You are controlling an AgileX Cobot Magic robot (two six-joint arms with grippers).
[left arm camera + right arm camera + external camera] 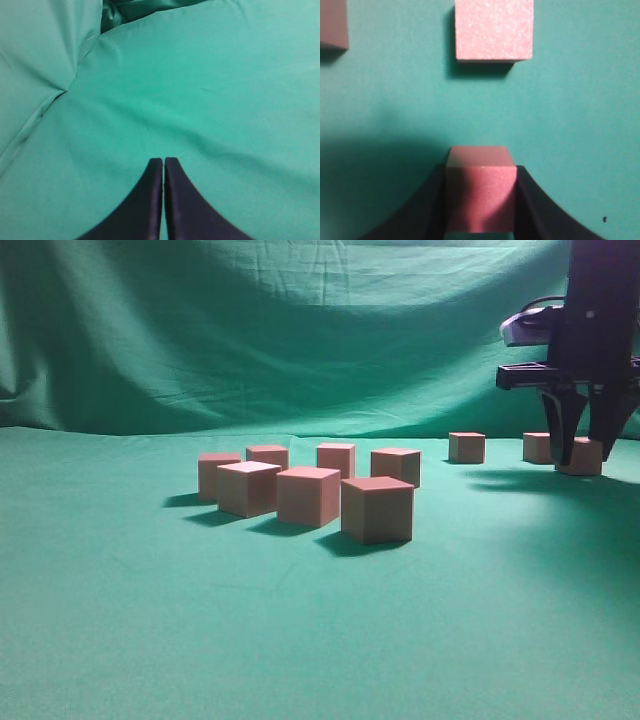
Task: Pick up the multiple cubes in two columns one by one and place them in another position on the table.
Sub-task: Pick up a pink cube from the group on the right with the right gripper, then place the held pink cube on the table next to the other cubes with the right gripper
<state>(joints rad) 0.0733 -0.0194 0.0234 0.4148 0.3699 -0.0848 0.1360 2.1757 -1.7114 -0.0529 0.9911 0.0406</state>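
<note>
Several pinkish cubes stand in two rows mid-table, the nearest cube in front. Further right sit two lone cubes, one cube and another cube. My right gripper points straight down at the far right, its black fingers pressed on both sides of a cube that rests on the table. In the right wrist view that cube fills the gap of the right gripper, with a free cube ahead. My left gripper is shut and empty over bare cloth.
A wrinkled green backdrop cloth hangs behind the table. A third cube shows at the top left of the right wrist view. A fold of cloth lies ahead and left of the left gripper.
</note>
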